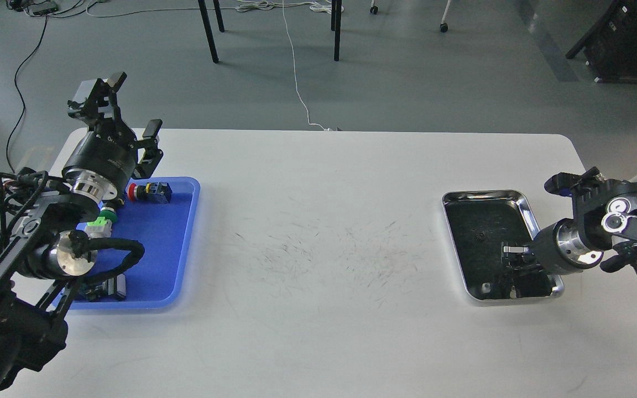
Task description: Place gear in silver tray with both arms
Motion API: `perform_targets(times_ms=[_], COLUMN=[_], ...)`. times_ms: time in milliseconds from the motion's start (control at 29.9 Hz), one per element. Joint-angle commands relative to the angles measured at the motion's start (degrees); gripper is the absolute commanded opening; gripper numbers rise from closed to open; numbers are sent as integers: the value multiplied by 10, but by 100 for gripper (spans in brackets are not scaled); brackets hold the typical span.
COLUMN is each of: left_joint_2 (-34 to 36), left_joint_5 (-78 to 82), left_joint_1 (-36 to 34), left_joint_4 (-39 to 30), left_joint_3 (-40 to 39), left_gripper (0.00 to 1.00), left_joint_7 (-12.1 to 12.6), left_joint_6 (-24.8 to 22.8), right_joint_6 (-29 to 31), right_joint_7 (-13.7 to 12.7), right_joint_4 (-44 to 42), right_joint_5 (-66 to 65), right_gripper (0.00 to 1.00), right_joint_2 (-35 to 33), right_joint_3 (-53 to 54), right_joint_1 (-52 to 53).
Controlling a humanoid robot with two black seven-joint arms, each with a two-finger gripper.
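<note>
The silver tray (526,213) lies at the right of the white table (318,265), and the right claw (512,255) is down inside its near half, over the dark mirror bottom. It is seen small and dark against its own reflection, so I cannot tell how wide its fingers stand or whether anything is between them. No gear can be made out for certain in the silver tray; a small dark speck sits near the middle of its bottom and a pale glint in the near left corner, both too small to name. So I judge the task to be at the placing step on the right side, with the release not confirmed.

The left claw (125,113) hangs above the far left corner of the table, fingers spread wide and holding nothing. Below it the blue tray (177,276) holds a red push button (150,191) at its far edge, a green part (100,225) partly hidden by the arm, and a dark piece (105,288) at its near edge. If more parts are meant to go across, that work is left for the left arm
</note>
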Motion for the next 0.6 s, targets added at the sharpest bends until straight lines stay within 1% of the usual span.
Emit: perform_targets(times_ms=[0,33,134,301,401,468,568], left_joint_2=[0,0,0,0,0,-2,-2], left_joint_5=[0,0,0,1,1,1,1], left_joint_1=[-1,-1,-1,-5,-9,-10,-13], left_joint_4=[1,1,1,1,5,14,30], left_joint_3=[0,0,0,0,1,1,1], left_gripper=[98,98,98,98,98,98,98], left_joint_7=[0,0,0,1,1,2,2], left_joint_6=[0,0,0,0,0,2,2], right_joint_6=[0,0,0,0,0,0,0], right_joint_7=[0,0,0,2,13,19,21], right_joint_4=[-5,-6,-7,-8,-11,-28,-67], right_joint_5=[1,2,4,12,17,36,86], right_gripper=[67,80,94,97,97,97,97], right_joint_2=[3,2,2,-1,-1,-2,-2], right_joint_3=[11,20,40,91,140,186,249], right_joint_1=[-3,-4,-6,-8,-9,-9,-9])
